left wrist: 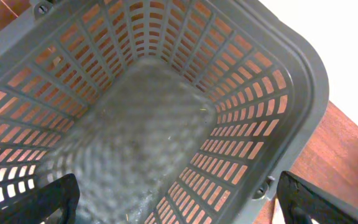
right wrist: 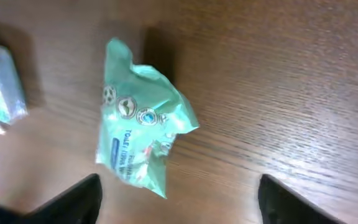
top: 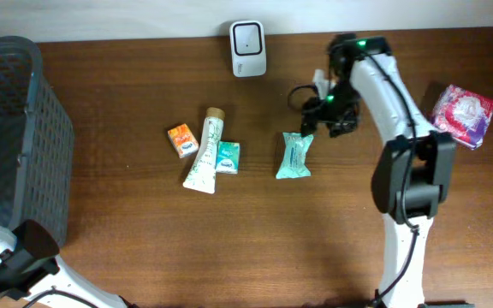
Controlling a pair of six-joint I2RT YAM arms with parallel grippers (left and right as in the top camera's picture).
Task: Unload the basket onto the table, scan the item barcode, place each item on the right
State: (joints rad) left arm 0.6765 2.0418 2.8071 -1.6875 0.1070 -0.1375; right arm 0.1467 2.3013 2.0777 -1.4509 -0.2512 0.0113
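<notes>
The item, a crumpled mint-green packet (right wrist: pixel 140 137), lies flat on the wooden table (right wrist: pixel 278 93), free of any grip. In the overhead view the packet (top: pixel 294 156) is just below and left of my right gripper (top: pixel 323 115). In the right wrist view my right gripper (right wrist: pixel 179 190) is open, hovering above the table with the packet's near end between and ahead of its two dark fingers (right wrist: pixel 79 199). No barcode shows on the packet. The white scanner (top: pixel 248 49) stands at the table's far edge. My left gripper (left wrist: pixel 179 199) is open above the grey basket (left wrist: pixel 291 93), holding nothing.
An orange packet (top: pixel 182 139), a white tube (top: pixel 205 152) and a small teal packet (top: pixel 228 157) lie left of the item. A pink-and-purple package (top: pixel 463 114) sits at the right edge. The grey basket (top: pixel 11 128) fills the left side.
</notes>
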